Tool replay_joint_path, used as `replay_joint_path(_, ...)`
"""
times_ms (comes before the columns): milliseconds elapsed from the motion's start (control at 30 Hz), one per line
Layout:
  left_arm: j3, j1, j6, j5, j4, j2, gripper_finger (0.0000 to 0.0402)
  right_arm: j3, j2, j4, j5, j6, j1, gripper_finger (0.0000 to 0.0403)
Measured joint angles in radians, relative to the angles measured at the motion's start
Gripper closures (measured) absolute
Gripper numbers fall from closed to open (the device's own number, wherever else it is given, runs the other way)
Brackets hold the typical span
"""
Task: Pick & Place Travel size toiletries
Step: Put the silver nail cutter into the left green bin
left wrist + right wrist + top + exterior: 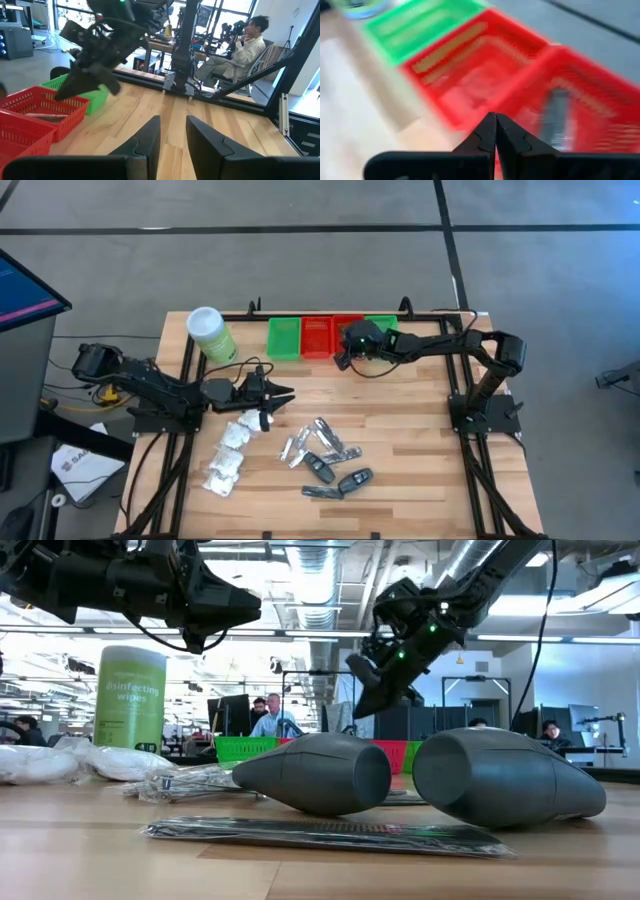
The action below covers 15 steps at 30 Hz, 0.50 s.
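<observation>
the right fingers [343, 361] hang closed and empty at the front edge of the red trays [332, 336] along the far side of the desk [420, 430]; the right wrist view shows the two tips [495, 131] pressed flat together above a red tray wall. inside one red tray lies a slim grey piece [554, 116], though that view is too smeared to say just what it is.

the left fingers [283, 393] sit above the desk's left half, parted a little with nothing between them; the left wrist view shows bare wood through the gap.

the toiletries are mostly out on the near half of the desk, well apart from the right fingers. white puffy packets [230, 450] trail from just below the left fingers toward the near-left edge. silver foil sachets [318, 440] cluster near the middle, and dark oblong pieces [338, 477] lie just in front of them, toward the near edge.

a light-green canister [210, 333] with a white lid stands at the far left corner, beside the green tray [283, 337].
</observation>
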Motion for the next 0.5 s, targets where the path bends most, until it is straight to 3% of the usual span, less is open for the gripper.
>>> replay_joint_path(167, 0.000, 0.000, 0.000, -0.001, 0.000, 0.000, 0.0314, 0.000, -0.001, -0.001, -0.123, -0.022, 0.063, 0.0403)
replay_joint_path(300, 0.000, 0.000, 0.000, -0.001, 0.000, 0.000, 0.0314, 0.000, -0.001, -0.001, -0.134, -0.034, 0.140, 0.0400)
replay_joint_path(500, 0.000, 0.000, 0.000, -0.002, 0.000, 0.000, 0.0314, 0.000, -0.001, -0.009, -0.190, -0.048, 0.241, 0.0358)
